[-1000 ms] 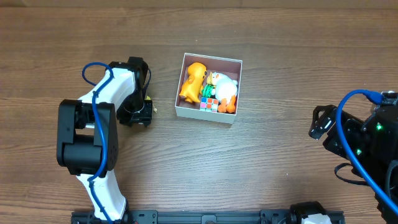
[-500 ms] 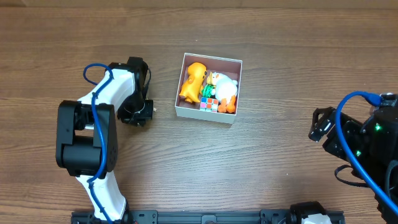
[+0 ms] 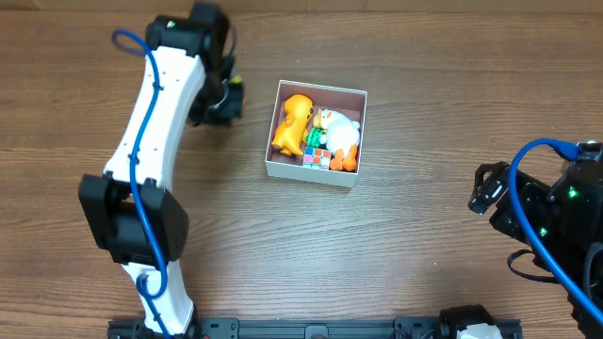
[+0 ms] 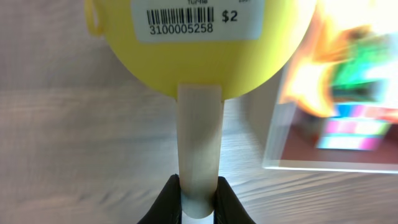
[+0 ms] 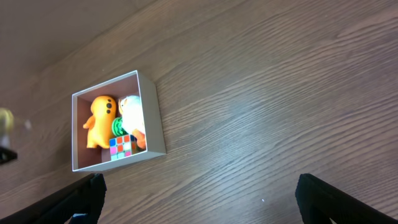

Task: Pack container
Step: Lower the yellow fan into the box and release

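The container [image 3: 307, 173], a white-walled square box with a mauve-brown inside, sits mid-table and holds an orange figure [image 3: 294, 122], a white-and-orange toy [image 3: 342, 135], a green piece and a multicoloured cube [image 3: 317, 157]. My left gripper [image 3: 220, 100] hangs left of the container's far corner. In the left wrist view it [image 4: 199, 190] is shut on the pale stem [image 4: 199, 130] of a round yellow toy [image 4: 199, 59] with a barcode sticker, and the container [image 4: 281, 134] is blurred at the right. My right gripper [image 3: 485, 188] is open and empty far to the right [image 5: 199, 199].
The right wrist view shows the container [image 5: 153, 121] at the left and the yellow toy [image 5: 5, 118] as a blur at the left edge. Bare wooden tabletop [image 3: 415, 254] lies between the container and the right arm.
My left arm has swung from beside the container's near-left corner towards the table's far side, carrying the yellow toy. The right arm has not moved.
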Action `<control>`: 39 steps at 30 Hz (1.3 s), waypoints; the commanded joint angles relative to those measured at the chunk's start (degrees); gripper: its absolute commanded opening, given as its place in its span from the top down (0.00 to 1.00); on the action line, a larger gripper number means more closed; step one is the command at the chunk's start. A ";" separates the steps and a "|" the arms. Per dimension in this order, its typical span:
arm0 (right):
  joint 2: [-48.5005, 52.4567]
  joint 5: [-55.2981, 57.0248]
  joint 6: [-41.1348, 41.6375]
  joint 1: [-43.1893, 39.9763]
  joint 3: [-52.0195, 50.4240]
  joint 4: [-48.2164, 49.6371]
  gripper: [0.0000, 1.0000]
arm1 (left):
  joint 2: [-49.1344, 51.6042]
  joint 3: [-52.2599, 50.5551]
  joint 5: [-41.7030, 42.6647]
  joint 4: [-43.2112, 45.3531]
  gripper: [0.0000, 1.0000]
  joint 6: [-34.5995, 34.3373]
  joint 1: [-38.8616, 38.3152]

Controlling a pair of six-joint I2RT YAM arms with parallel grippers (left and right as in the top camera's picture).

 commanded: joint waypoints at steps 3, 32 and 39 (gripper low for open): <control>-0.52 1.25 -0.42 -0.09 0.46 0.15 0.00 | 0.50 5.60 3.13 6.10 0.84 -0.48 -10.95; -0.52 0.96 -4.74 -0.09 0.46 3.06 0.00 | -2.43 26.05 -4.22 -4.92 0.14 -5.11 -14.08; -0.52 -8.57 -18.75 -0.09 0.46 5.49 0.00 | -21.18 29.70 -8.17 -11.37 0.00 -5.97 -5.57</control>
